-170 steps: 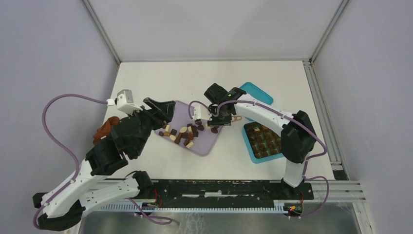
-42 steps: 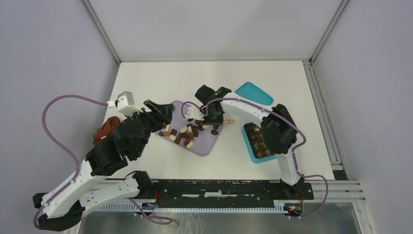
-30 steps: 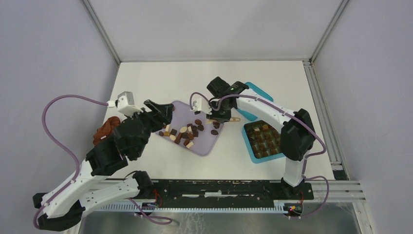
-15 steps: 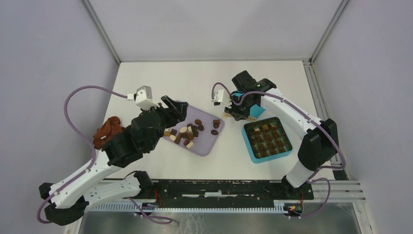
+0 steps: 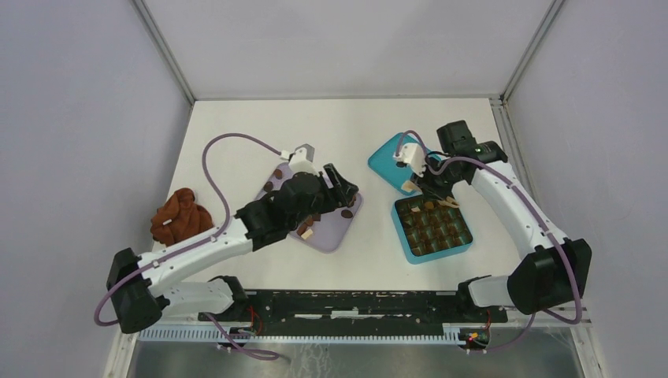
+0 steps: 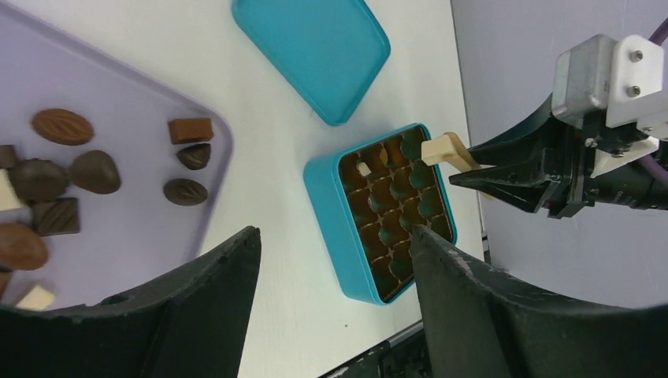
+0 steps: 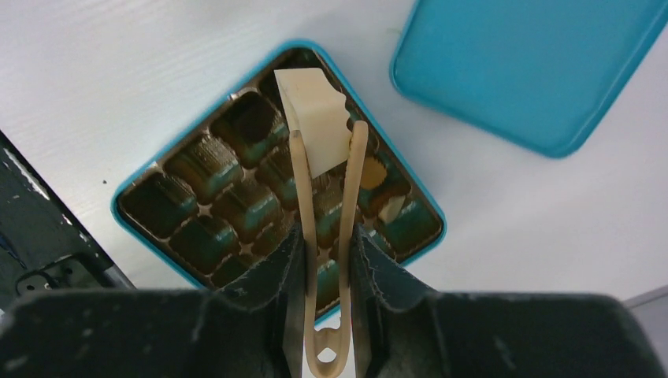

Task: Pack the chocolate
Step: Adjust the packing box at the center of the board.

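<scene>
The right arm has come clear across in the last second or so. It was stooped over the purple tray [image 6: 134, 236]; now the right tool [image 7: 327, 244] hangs above the open teal box [image 6: 329, 228], beside its lid [image 7: 536, 71] lying on the tabletop. The tool's black fingers are squeezed onto a pair of tan tweezers [image 7: 303, 197], and the tweezer tips pinch a cream-white chocolate [image 7: 315, 130]. So the pick looks done and the carry about over. What I'd say is left for this piece is to lower it into a cell and let go. It sits over the box corner nearest the lid, but I can't tell whether it touches the insert yet. A few pale pieces already lie in cells near that corner, and most other cells look empty. The left arm has swung in too, from the tray's outer side to right over it. The left tool [image 6: 335, 260] has its fingers spread wide with nothing between them, above the loose chocolates [image 6: 94, 172], perhaps lining up its own pick. The held piece is a stubby block. Its long axis runs roughly in line with the tweezer arms, slightly skewed. Its free end points away from the tool, and the gripped end is tucked between the tips. The rust-brown cloth [image 5: 179, 216] lies well off to the left.
</scene>
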`<control>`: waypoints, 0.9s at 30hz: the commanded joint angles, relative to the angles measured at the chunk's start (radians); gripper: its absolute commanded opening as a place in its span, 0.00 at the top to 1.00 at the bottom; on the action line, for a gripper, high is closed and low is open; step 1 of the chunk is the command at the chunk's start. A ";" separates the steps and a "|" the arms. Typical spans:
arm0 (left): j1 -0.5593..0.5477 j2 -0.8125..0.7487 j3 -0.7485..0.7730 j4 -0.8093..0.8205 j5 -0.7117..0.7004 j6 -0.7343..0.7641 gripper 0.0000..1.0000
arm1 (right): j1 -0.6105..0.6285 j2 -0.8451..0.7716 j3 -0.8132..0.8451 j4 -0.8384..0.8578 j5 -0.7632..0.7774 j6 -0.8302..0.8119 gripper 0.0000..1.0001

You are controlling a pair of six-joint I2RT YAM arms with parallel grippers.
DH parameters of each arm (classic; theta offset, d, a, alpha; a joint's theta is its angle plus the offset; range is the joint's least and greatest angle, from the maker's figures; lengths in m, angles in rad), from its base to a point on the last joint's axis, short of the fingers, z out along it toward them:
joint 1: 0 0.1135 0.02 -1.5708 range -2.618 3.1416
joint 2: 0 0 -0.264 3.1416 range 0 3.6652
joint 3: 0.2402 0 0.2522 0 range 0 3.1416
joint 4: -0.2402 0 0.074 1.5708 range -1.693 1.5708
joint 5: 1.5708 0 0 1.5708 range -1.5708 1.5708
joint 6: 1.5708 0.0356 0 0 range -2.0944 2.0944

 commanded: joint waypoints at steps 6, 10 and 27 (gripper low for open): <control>-0.041 0.304 0.118 0.173 0.184 -0.092 0.32 | -0.215 -0.128 -0.127 -0.075 -0.037 -0.144 0.82; -0.070 0.456 0.227 0.090 0.185 -0.104 0.44 | -0.296 -0.153 -0.165 -0.085 -0.048 -0.184 0.82; -0.142 0.890 0.659 -0.280 0.138 -0.156 0.65 | -0.406 -0.164 -0.249 -0.069 -0.069 -0.237 0.82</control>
